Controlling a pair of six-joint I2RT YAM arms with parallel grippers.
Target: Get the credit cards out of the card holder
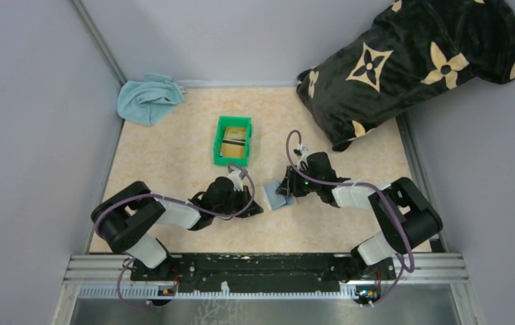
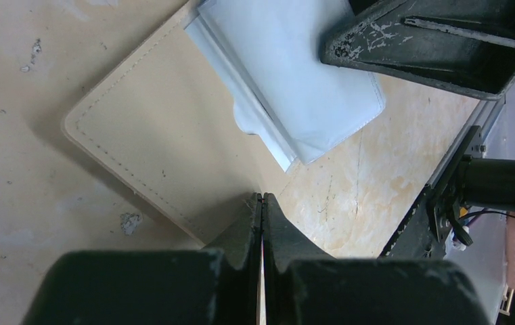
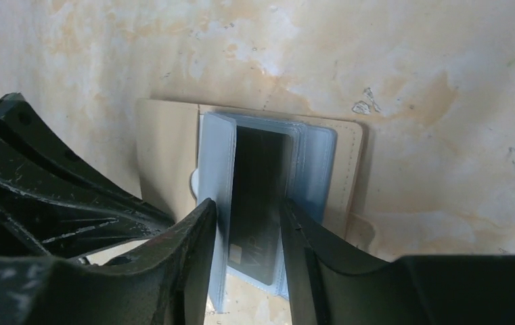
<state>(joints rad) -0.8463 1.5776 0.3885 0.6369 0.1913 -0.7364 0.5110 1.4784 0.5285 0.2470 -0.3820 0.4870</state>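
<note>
**Two robot grippers at an open card holder on a marbled table**

The card holder (image 2: 153, 145) lies open near the middle of the beige marbled table (image 1: 166, 156), tan cover flat against the surface, between the two grippers. Its stack of clear blue-grey plastic sleeves (image 2: 295, 68) is fanned up from the cover like book pages.

The left gripper (image 2: 262, 203) is clenched, its fingertips pressed together right at the near edge of the tan cover. Whether the cover is pinched between them or only touched cannot be told.

The right gripper (image 3: 248, 206) is released, its jaws parted and set on either side of one sleeve. A black credit card (image 3: 258, 169) sits in that sleeve, in the gap between the fingers. Whether the fingers touch the sleeve is unclear.

Beyond the card holder, further from the arms, stands a green plastic bin (image 1: 218, 139) with cards (image 1: 235, 145) inside, too small to count. A light blue cloth (image 1: 147, 98) is bunched in the far left corner. A black cushion (image 1: 410, 57) with tan flower shapes rests at the far right.
</note>
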